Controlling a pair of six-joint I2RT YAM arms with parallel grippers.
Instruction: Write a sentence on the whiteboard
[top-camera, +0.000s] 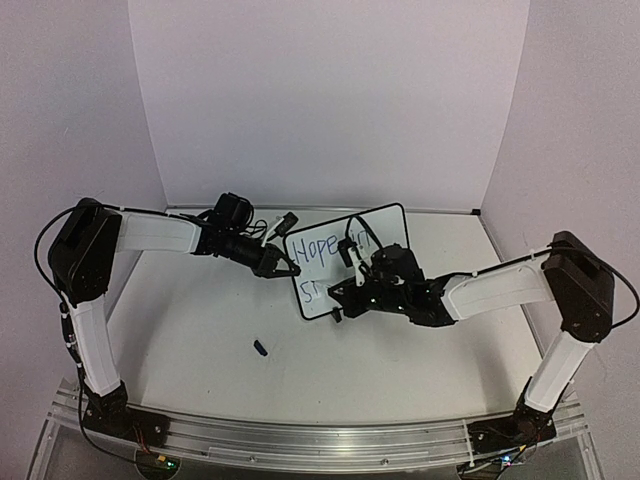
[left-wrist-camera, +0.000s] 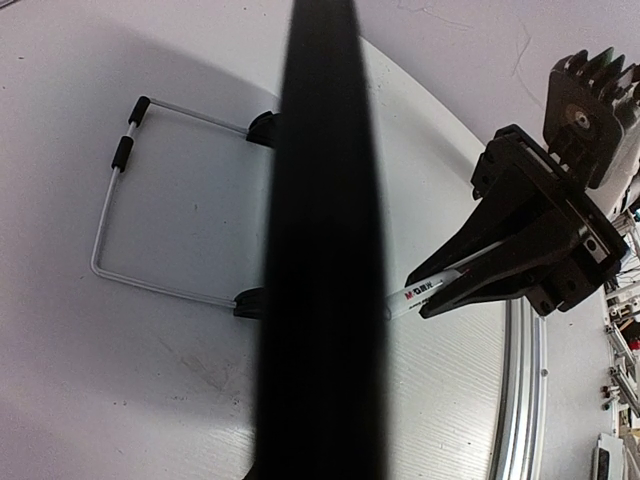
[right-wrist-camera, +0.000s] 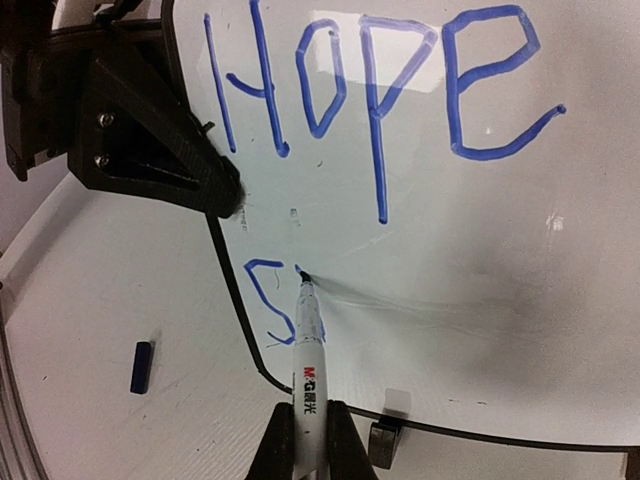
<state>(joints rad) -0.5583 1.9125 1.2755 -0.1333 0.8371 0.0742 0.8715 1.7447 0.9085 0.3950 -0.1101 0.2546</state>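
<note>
Low on the whiteboard (right-wrist-camera: 470, 300), the right hand (right-wrist-camera: 308, 425) presses its marker (right-wrist-camera: 308, 345) tip-first

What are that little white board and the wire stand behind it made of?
The small black-framed white board looks like glossy coated plastic or enamel; light glares off it. The bent grey wire stand looks like bare metal, thin and shiny, with black sleeves, probably rubber.

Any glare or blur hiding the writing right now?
Right wrist: glare patch on the whiteboard over "Hope", the sentence legible. Left wrist: the board's edge is a blurred black band. Top external: writing small, partly behind the right arm.
</note>
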